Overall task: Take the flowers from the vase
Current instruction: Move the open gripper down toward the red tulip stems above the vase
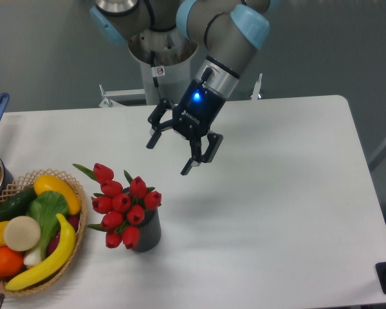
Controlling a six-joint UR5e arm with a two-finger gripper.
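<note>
Flowers [123, 209], red tulip buds with green leaves, sit in the dark ribbed cylindrical vase [148, 235] near the table's [276, 193] front-left; woven basket [77, 238] at the left edge holds banana, orange, greens; gripper [172, 154] above, fingers spread, grasping nothing.

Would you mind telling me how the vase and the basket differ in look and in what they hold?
The vase is dark grey, ribbed and upright; the basket is pale, woven, wide and shallow. The vase holds red tulips; the basket holds a banana and other fruit and vegetables. The vase shows whole; the basket is cut by the frame's edge. Both stand on the white table.
</note>
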